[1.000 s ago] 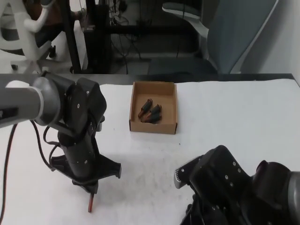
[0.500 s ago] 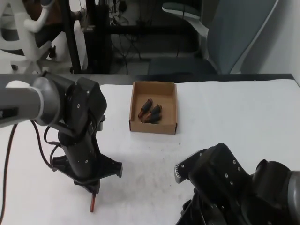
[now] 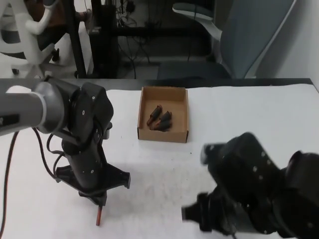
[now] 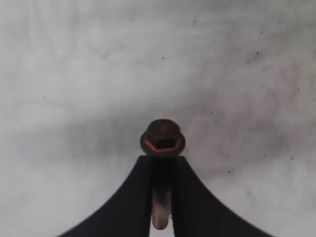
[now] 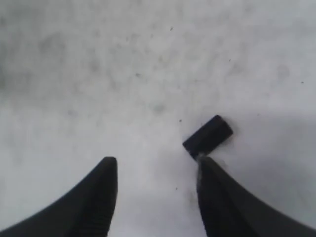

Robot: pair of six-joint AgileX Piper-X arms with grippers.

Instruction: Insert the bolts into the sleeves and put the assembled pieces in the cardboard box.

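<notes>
The bolt is gripped by its shank between the 2 fingers of the left gripper, with the thin end sticking out beyond the fingertips and pointing down at the bench; in the high view it hangs low over the near left part of the bench, almost exactly where it was 1 second ago, so this arm is waiting.

The sleeve, a short dark piece, lies on the bench at the tip of 1 finger of the right gripper, just outside the gap and not inside it; whether it touches the finger I cannot tell. The jaws of this gripper are spread apart and hold nothing.

The change is in the right arm; during the last second it swings from the near edge toward the right and farther over the bench. This suggests it is still lining up on the sleeve, so the grasp is not made yet and the insertion cannot begin.

The cardboard box stands at the middle of the far edge of the bench, well apart from both grippers, and already holds some assembled pieces; it has not moved.
</notes>
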